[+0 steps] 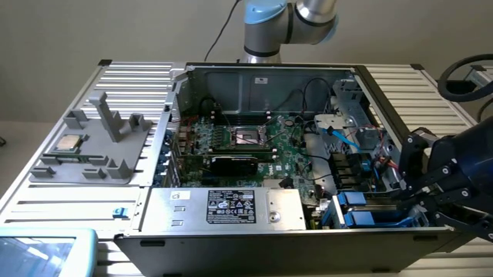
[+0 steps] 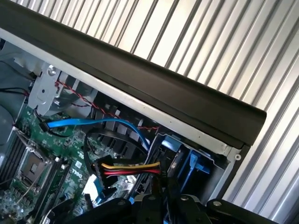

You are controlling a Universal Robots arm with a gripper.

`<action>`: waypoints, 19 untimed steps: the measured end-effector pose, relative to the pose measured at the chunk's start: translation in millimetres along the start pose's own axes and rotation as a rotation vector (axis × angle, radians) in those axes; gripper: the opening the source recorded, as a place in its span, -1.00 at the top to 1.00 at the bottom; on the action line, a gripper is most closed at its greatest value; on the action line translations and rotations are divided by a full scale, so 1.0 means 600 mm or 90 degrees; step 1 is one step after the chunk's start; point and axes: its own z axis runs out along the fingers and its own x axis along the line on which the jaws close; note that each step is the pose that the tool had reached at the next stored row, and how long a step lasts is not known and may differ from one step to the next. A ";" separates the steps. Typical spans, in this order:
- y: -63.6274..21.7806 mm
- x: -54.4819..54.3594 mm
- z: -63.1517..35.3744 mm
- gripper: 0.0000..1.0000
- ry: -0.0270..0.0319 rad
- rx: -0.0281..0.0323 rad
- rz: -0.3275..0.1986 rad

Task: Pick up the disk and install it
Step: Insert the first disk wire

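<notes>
Lit softly and evenly in exterior view; no hard shadows across table (image 1: 46, 196). Dimmer inside case (image 1: 262, 248), darkest around drive bays (image 1: 370, 210). Mild sheen off power supply (image 1: 223, 208) cover. Gripper (image 1: 412, 193) lost to near-black. Much brighter in wrist view: washed toward white on table, flat black on case rim (image 2: 140, 74), moderate on board (image 2: 42, 163).
</notes>
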 end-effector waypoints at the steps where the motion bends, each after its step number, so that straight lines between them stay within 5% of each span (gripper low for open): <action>1: 0.001 0.002 -0.003 0.68 -0.0029 0.0013 0.000; 5: 0.002 0.011 -0.011 0.68 -0.0176 0.0082 0.002; 7: 0.002 0.014 -0.012 0.68 -0.0289 0.0135 0.003; 16: 0.004 0.020 -0.011 0.68 -0.1215 0.0531 0.011; 17: 0.004 0.022 -0.010 0.68 -0.1279 0.0557 0.011; 19: 0.006 0.026 -0.010 0.68 -0.1317 0.0573 0.012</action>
